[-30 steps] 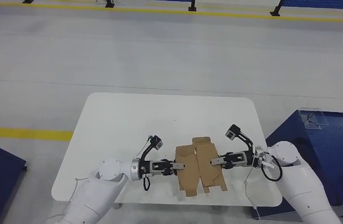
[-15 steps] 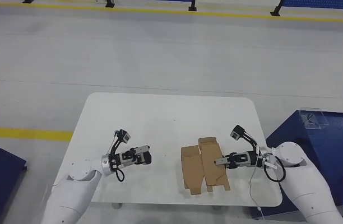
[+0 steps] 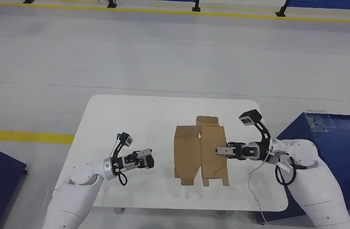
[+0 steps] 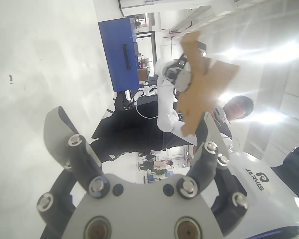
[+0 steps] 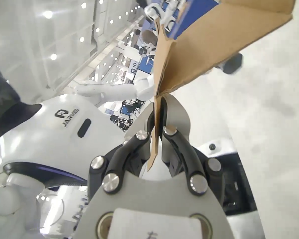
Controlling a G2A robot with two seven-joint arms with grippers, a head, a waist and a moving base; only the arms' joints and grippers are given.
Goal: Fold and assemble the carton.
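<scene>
A flat brown carton (image 3: 199,153) hangs raised over the middle of the white table (image 3: 129,114), its panels and flaps spread out. My right gripper (image 3: 219,151) is shut on the carton's right edge; in the right wrist view the cardboard (image 5: 196,43) runs between the closed fingers (image 5: 175,118). My left gripper (image 3: 150,160) stands open with nothing in it, low over the table to the left of the carton and apart from it. The left wrist view has the wide-spread fingers (image 4: 62,125) in front and the carton (image 4: 201,83) farther off.
A blue cabinet (image 3: 329,143) stands just beyond the table's right edge, with a clear small box (image 3: 318,121) on top. Another blue object (image 3: 3,172) sits off the left side. Bare tabletop lies at the back and left.
My left gripper let go of the carton and drew back to the left, open. My right gripper lifted the carton off the table and raised it nearly straight up.
</scene>
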